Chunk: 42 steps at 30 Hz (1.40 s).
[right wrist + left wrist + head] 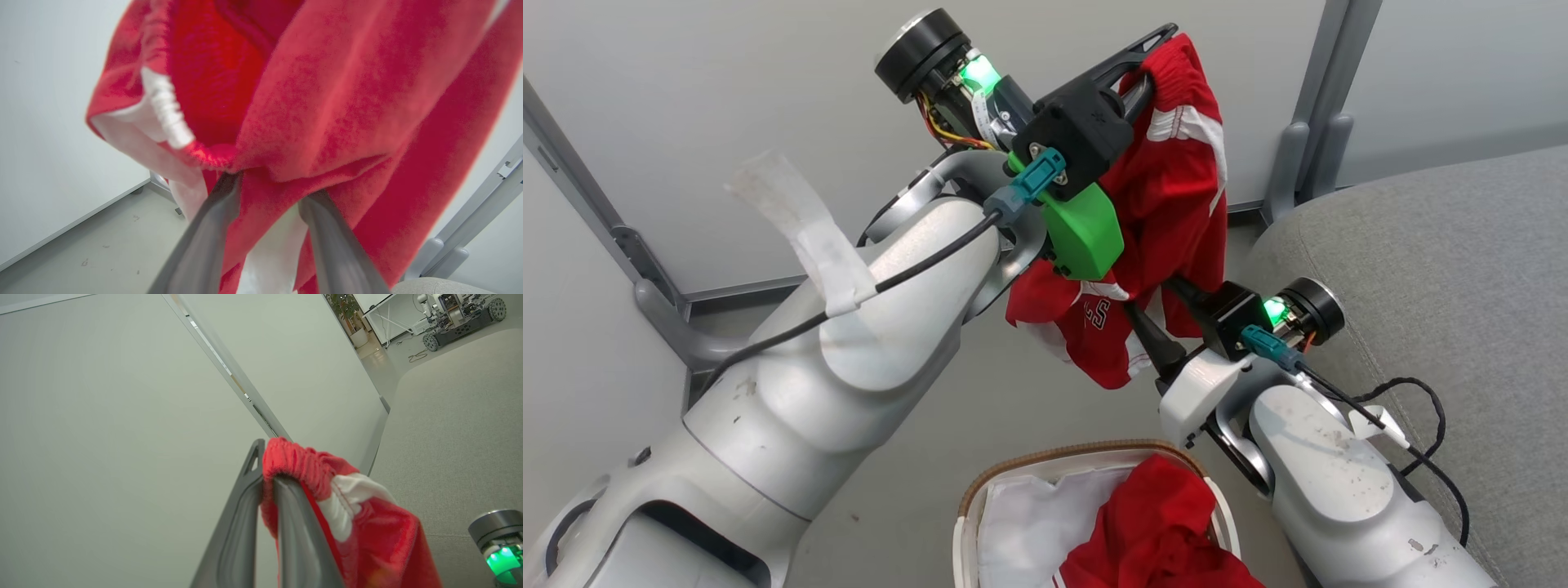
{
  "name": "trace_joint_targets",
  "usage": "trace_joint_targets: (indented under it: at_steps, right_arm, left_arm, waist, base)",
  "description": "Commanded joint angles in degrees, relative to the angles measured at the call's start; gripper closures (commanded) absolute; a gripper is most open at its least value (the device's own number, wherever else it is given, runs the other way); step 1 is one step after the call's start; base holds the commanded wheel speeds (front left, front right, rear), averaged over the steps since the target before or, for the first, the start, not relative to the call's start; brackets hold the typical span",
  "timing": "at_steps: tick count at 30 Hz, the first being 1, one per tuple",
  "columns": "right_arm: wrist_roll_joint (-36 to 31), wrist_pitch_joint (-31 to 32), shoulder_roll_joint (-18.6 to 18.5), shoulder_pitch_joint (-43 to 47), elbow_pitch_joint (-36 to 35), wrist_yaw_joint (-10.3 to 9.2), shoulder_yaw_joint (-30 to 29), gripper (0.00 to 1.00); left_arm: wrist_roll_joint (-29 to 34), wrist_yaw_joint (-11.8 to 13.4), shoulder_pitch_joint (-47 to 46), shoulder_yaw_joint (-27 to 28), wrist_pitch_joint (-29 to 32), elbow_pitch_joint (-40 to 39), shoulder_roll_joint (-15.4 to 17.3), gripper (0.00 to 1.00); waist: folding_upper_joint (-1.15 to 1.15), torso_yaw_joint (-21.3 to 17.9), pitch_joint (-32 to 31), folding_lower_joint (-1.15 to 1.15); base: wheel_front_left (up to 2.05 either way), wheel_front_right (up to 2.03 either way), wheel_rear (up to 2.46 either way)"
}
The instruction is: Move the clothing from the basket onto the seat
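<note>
Holding red garment high, left tool clenched on waistband so it clears basket; right tool straddles its lower part, grip I cannot tell. Second garment in basket; seat right.

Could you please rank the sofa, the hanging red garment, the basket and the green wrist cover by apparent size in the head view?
1. Sofa, largest, though cropped.
2. Hanging red garment and basket: about alike, since the frame cuts the basket off, so I leave them unranked.
3. Green wrist cover, smallest.
</note>
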Motion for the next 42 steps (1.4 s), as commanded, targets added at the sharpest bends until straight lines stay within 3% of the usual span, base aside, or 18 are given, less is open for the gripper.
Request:
trace_joint_targets:
  at_steps: [1,15,16,18,19,26,34,42]
  right_arm:
    - [0.3,-0.3,-0.2,-0.5,0.0,-0.04,-0.7,1.00]
    - [-1.2,-0.3,-0.2,2.6,-1.7,-0.04,-4.2,1.00]
    - [-1.4,-0.3,-0.2,2.7,-1.8,-0.04,-4.4,1.00]
    - [-1.6,-0.3,-0.2,2.7,-2.1,-0.04,-5.0,1.00]
    - [-1.8,-0.3,-0.2,2.7,-2.3,-0.04,-6.0,1.00]
    - [-3.5,-0.3,-0.2,2.6,-2.4,-0.04,-9.2,1.00]
    - [-5.0,-0.3,-0.3,3.2,-3.9,-0.04,-13.4,1.00]
    - [-5.6,-0.3,-1.6,5.0,-5.2,-0.04,-16.1,1.00]
  left_arm:
    - [-0.4,0.3,1.0,0.0,-0.2,0.2,0.4,1.00]
    - [-4.1,2.1,5.7,1.8,-1.6,3.1,2.1,1.00]
    - [-4.6,2.2,6.5,1.9,-1.9,3.3,2.0,0.73]
    - [-5.6,2.4,8.2,2.1,-2.8,3.7,1.8,0.50]
    - [-6.8,2.6,10.2,2.4,-3.8,4.1,1.2,0.01]
    - [-9.8,3.8,18.2,3.7,-7.2,5.7,-0.7,0.00]
    - [-9.1,5.4,27.8,7.2,-7.6,4.9,-2.1,0.00]
    - [-7.4,5.0,37.0,11.9,-7.5,3.8,-3.1,0.00]
  waist:
    - [0.00,0.2,0.0,0.00]
    - [0.00,-0.9,-0.2,0.00]
    - [0.00,-1.0,-0.2,0.00]
    - [0.00,-1.2,-0.2,0.00]
    - [0.00,-1.3,-0.1,0.00]
    - [0.00,-1.5,0.2,0.00]
    - [0.00,-2.1,0.5,0.00]
    - [0.00,-2.7,0.9,0.00]
  base:
    - [0.00,0.00,0.00]
    - [0.00,0.00,0.00]
    - [0.00,0.00,0.00]
    - [0.00,0.00,0.00]
    - [0.00,0.00,0.00]
    - [0.00,0.00,0.00]
    - [0.00,0.00,0.00]
    - [0.00,0.00,0.00]
